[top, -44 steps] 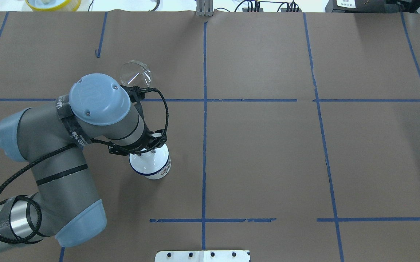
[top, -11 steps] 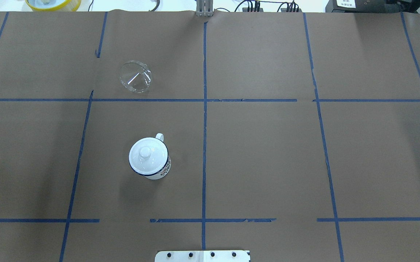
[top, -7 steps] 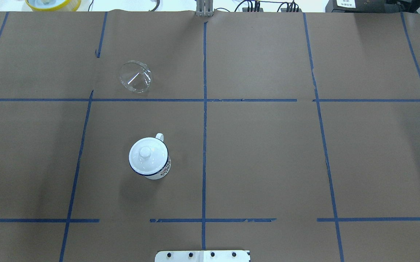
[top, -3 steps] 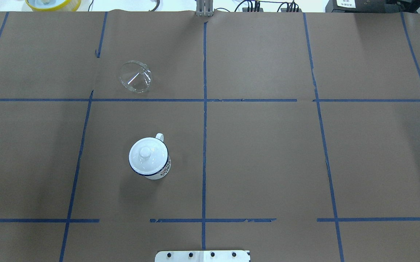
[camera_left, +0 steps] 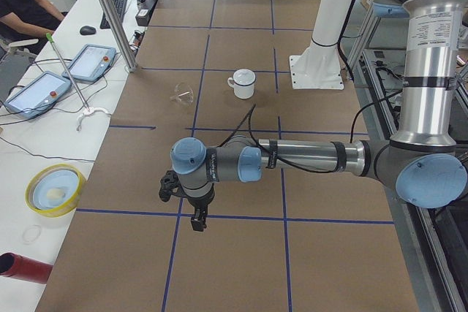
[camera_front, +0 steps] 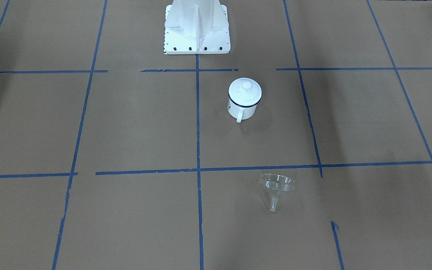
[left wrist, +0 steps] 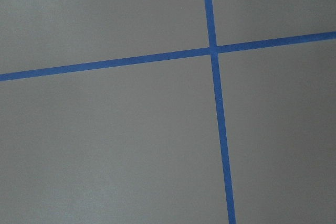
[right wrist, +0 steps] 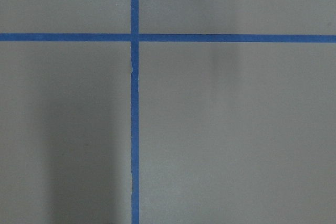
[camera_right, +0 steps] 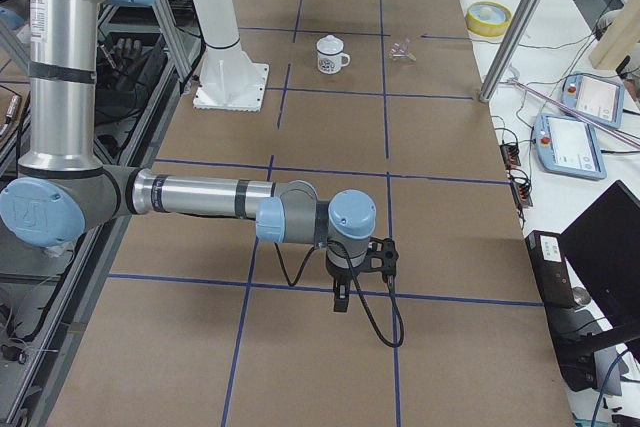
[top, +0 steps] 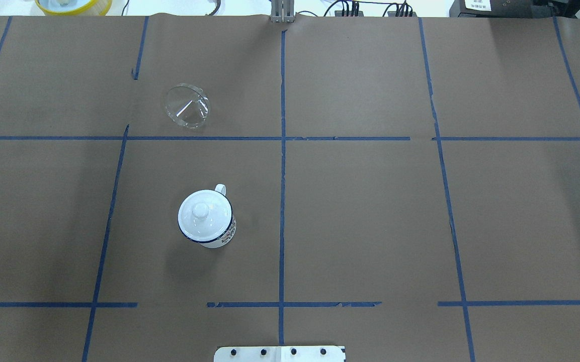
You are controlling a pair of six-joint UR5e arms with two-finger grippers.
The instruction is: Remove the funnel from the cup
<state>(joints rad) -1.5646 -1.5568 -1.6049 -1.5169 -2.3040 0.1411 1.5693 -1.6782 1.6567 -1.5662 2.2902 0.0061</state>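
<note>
Looking down from overhead, what did the table [top: 370,211] hold, the first speaker asked.

The second answered that the funnel [top: 187,106], clear and colourless, lay tipped on its side on the brown paper. It was well apart from the cup [camera_front: 246,110] and on the far side of a blue tape line [top: 219,138] from it. The cup stood upright with a white knobbed lid [top: 203,217] seated on its rim, its handle pointing away from the robot.

The first asked where the arms were, and whether either held anything.

The second said both reached out well above bare paper, far from the two objects. The left gripper [camera_left: 196,218] showed only in the left side view and the right gripper [camera_right: 341,299] only in the right side view, each pointing down. Whether the jaws were spread or pressed together could not be told. Both wrist cameras showed only paper and tape.

The first asked what was left to do.

The second judged the removal done, since the funnel was out of the cup, so the step in hand was simply to rest clear. Doing that well meant holding both arms away from the funnel's square, because a light cone on its side would likely roll in an arc at a touch. It also meant leaving the lidded cup undisturbed.
</note>
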